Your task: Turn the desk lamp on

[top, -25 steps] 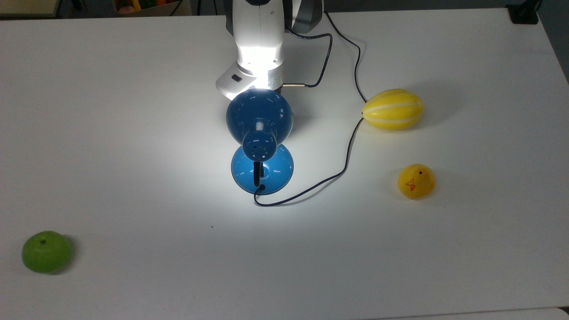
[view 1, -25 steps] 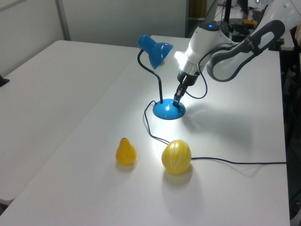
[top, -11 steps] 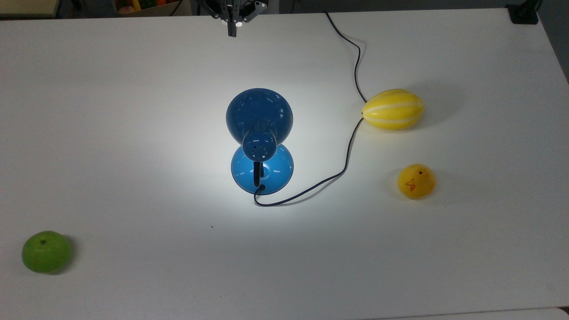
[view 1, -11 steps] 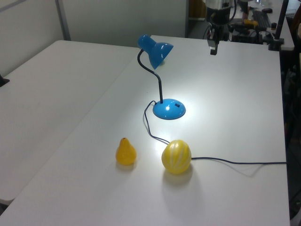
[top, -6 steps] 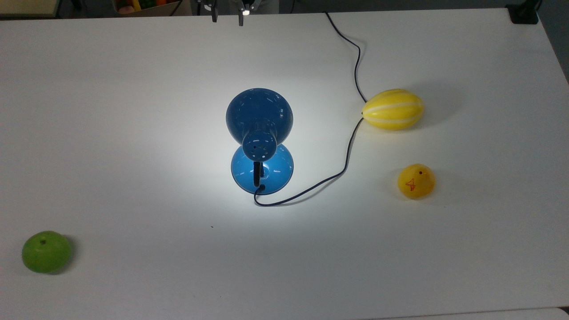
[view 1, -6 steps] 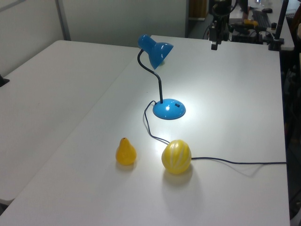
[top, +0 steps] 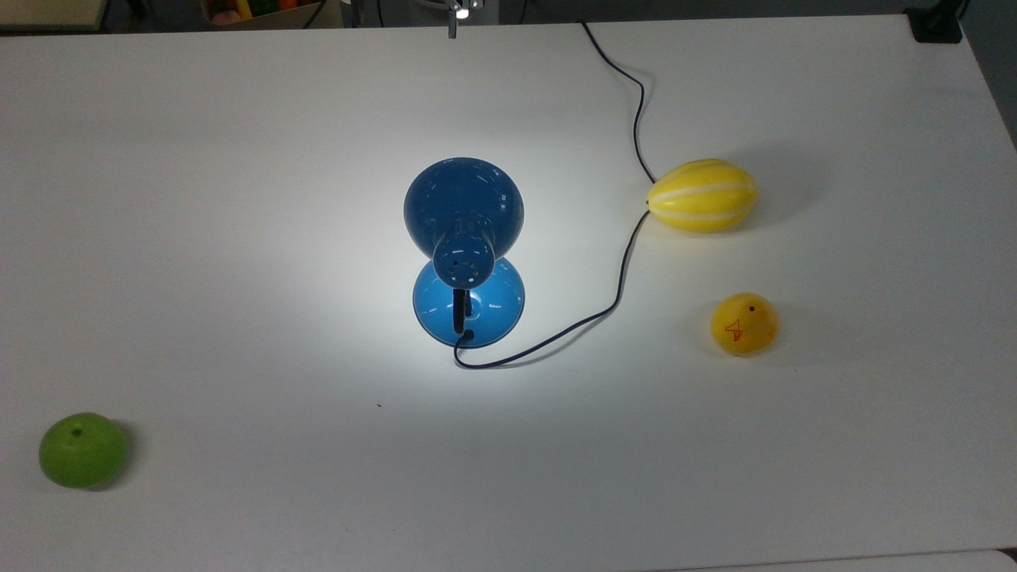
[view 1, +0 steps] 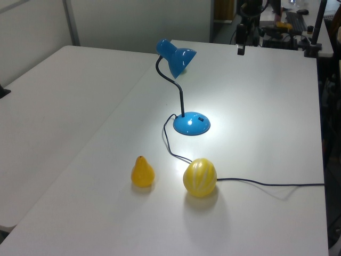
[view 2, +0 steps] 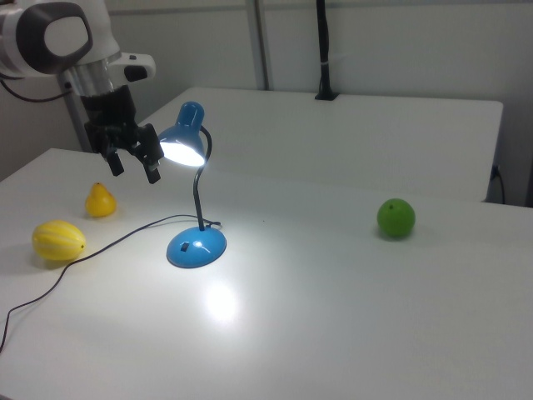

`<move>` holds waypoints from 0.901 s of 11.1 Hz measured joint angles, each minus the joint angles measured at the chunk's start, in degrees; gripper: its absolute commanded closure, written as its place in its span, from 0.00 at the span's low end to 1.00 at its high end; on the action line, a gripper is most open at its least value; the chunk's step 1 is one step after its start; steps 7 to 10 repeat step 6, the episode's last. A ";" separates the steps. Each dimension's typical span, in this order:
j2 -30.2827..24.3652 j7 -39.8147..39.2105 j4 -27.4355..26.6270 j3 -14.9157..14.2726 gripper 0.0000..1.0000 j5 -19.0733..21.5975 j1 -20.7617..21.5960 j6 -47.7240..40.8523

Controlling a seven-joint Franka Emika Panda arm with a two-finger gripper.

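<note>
Blue and lit, the desk lamp (view 2: pixel 196 193) glows on the white worktop (view 2: pixel 350 300) while my hand (view 2: pixel 133 167) hangs well away from its shade, fingers spread, holding nothing.

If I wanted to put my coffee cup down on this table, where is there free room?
The widest bare patch lies between the desk lamp and the green apple, on the top view's left. It is more crowded on the top view's right, where the cord, striped yellow melon and yellow pear lie.

Lit desk lamp (top: pixel 464 238) pooling glare on table (top: pixel 238 199), soft shadows
</note>
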 measured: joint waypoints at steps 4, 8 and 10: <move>-0.07 0.00 3.19 -0.36 0.00 0.00 -0.88 -4.67; -0.07 0.00 3.98 -0.46 0.00 0.00 -1.79 -5.02; -0.07 0.00 3.98 -0.46 0.00 0.00 -1.79 -5.02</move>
